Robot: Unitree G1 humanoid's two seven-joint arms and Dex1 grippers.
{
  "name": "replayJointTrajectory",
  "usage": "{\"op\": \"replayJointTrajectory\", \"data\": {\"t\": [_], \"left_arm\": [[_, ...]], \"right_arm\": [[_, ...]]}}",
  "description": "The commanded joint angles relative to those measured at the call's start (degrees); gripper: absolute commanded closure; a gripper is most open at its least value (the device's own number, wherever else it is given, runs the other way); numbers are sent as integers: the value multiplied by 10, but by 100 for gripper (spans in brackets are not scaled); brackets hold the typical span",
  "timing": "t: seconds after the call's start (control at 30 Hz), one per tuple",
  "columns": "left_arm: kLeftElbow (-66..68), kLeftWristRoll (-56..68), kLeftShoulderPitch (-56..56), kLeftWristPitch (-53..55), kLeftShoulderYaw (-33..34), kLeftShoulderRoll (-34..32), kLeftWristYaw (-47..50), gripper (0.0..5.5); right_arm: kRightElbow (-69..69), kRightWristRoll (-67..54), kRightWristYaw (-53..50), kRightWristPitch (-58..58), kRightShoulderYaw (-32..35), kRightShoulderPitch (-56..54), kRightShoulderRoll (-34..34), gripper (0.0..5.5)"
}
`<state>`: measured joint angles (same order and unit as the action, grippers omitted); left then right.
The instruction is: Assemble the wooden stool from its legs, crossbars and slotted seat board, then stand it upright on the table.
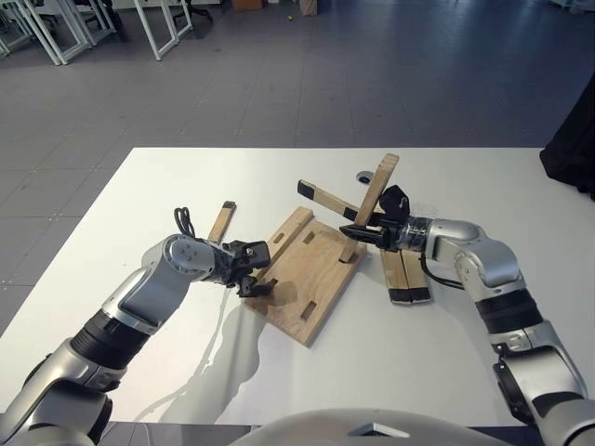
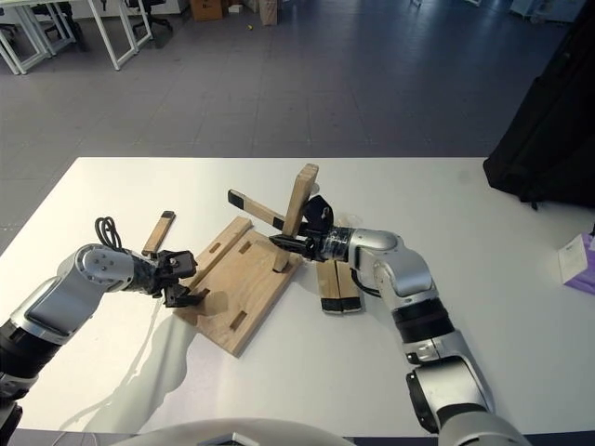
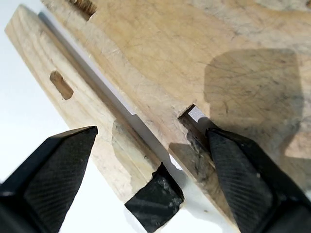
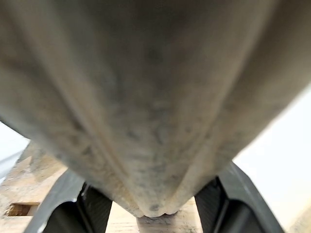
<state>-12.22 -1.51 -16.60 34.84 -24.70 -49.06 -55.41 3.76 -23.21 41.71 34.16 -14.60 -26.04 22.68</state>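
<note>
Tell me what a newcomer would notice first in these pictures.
A wooden leg stands tilted out of the slotted seat board at mid-table, clamped low down by the right gripper. The left gripper sits open at the board's left edge. Two more legs lie side by side right of it.

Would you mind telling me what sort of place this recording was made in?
Probably a lab or workshop hall: a wide grey floor, white-framed desks at the back, and a white table bearing the seat board.
</note>
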Motion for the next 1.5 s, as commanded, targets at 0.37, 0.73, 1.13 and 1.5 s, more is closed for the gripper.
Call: {"op": "replayJointTrajectory", "data": {"t": [0.37, 0.73, 1.13, 1.5], "left_arm": [[-9, 0, 45, 40, -27, 53, 6, 135], [-6, -2, 48, 45, -18, 58, 12, 135], [-2, 0, 48, 51, -8, 55, 20, 135], [-25, 7, 80, 79, 8, 68, 55, 135]], "right_arm": [[-8, -13, 18, 72, 9, 36, 44, 347], [-95, 0, 11, 82, 47, -1, 71, 347], [-118, 19, -22, 79, 71, 60, 62, 205], [-179, 34, 42, 145, 118, 57, 226, 232]]}}
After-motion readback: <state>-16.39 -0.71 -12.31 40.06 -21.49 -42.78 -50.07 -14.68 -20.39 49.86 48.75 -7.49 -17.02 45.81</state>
